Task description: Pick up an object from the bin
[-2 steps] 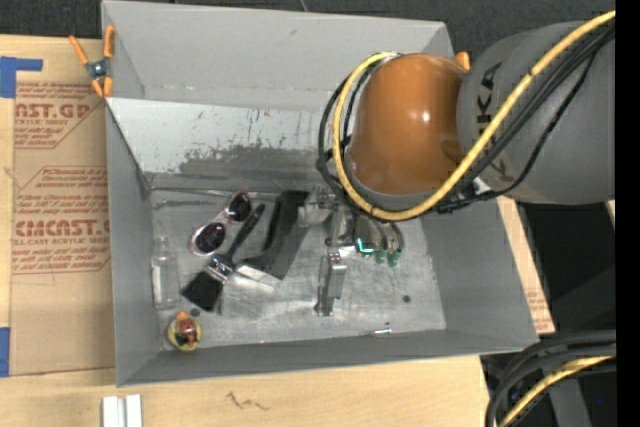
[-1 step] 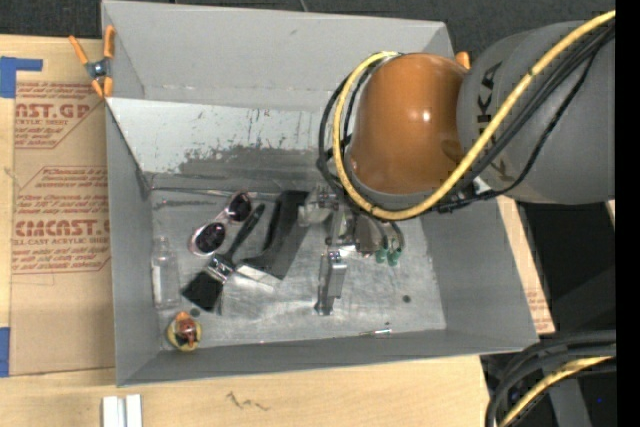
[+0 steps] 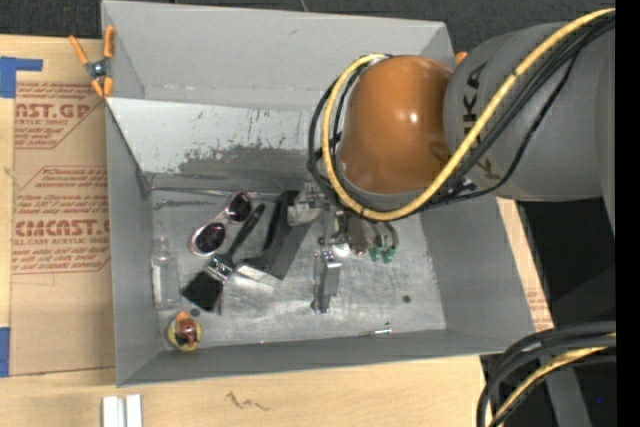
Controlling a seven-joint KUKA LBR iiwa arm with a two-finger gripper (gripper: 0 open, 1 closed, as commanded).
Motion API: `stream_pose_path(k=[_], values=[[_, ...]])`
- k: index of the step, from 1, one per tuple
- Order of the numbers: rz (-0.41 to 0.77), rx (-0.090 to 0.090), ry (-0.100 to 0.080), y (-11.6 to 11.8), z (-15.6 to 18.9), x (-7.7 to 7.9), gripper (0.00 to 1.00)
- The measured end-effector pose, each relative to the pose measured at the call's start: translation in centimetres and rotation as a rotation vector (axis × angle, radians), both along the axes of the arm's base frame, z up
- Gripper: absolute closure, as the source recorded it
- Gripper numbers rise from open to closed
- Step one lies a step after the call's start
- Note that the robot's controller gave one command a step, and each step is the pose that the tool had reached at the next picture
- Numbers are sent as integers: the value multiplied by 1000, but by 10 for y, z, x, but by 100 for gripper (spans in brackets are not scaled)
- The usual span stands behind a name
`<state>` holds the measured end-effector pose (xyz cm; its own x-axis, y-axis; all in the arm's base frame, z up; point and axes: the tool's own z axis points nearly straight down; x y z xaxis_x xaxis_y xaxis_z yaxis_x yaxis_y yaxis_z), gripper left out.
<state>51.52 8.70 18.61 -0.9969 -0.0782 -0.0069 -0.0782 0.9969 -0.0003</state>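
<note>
**A:** What holds the things, and where is the arm?

**B:** A grey metal bin with sloping walls, seen from above. The robot arm reaches in from the right. Its orange wrist cover hangs over the right half of the floor and hides what lies beneath it.

**A:** What is in the bin?

**B:** The loose things lie on the left half of the floor, scattered as if dropped.
- Dark sunglasses lie towards the back.
- A black bar lies slantwise just beside them.
- A black paintbrush lies in front of the sunglasses.
- A clear plastic piece lies along the left wall.
- A little red-and-yellow ball rests apart in the front left corner.

**A:** And the gripper?

**B:** The gripper points straight down at bare floor near the middle, just right of the black bar. That upright approach probably keeps the arm away from the sloping walls. I cannot tell whether it is clenched or released, and nothing shows in its grasp.

**A:** Which thing is to be picked?

**B:** The task names none. The black bar lies nearest, so it seems the likeliest choice. Everything rests on the floor, so the pick looks not yet made.
</note>
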Motion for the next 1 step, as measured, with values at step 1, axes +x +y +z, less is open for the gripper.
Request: stream_pose_path(k=[1], values=[[430,-1,5,30,-33,28,0]])
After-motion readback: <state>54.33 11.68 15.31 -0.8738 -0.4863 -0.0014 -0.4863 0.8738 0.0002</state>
